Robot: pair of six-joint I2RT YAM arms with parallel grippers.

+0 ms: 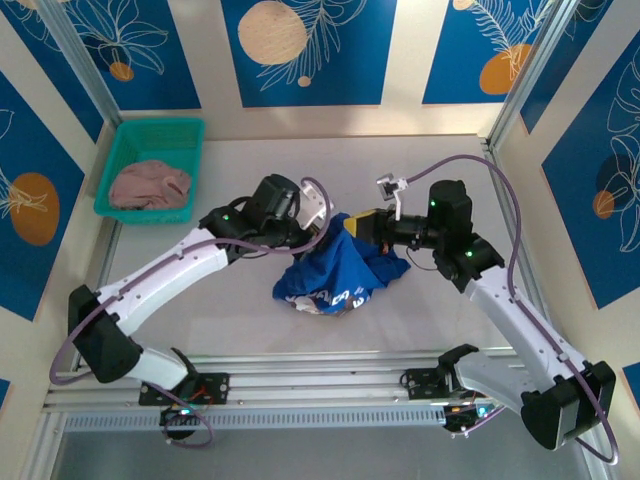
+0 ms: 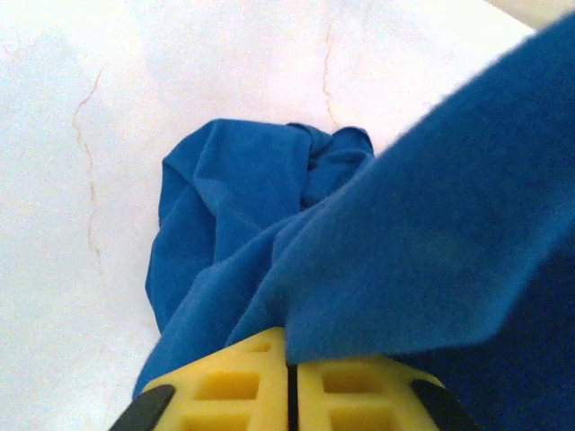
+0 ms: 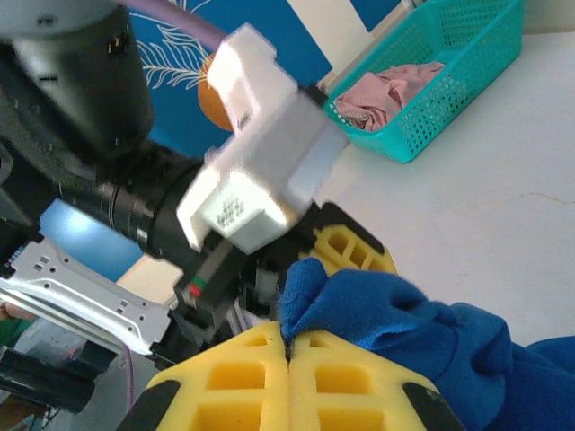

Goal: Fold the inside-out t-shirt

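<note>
pale worktop [image 1: 250,325] carries the inside-out t-shirt [image 1: 340,272], bunched near its middle with its top edge lifted. the left claw [image 2: 289,364] and the right claw [image 3: 287,348] are each pinched together on the blue cloth, close to each other. at the far left, a teal basket [image 1: 160,126] holds a pink garment [image 1: 148,186].

The left claw [image 2: 289,377] is pictured at the bottom centre of the frame, its yellow fingers [image 2: 229,386] pressed together along a thin dark seam, with the royal-blue inside-out t-shirt [image 2: 431,242] pinched at their tips. A broad fold of cloth is stretched across the right half. A bunched mass is seen at centre on the white tabletop [image 2: 180,63], which is marked by faint cracks [image 2: 88,171] at upper left.
</note>
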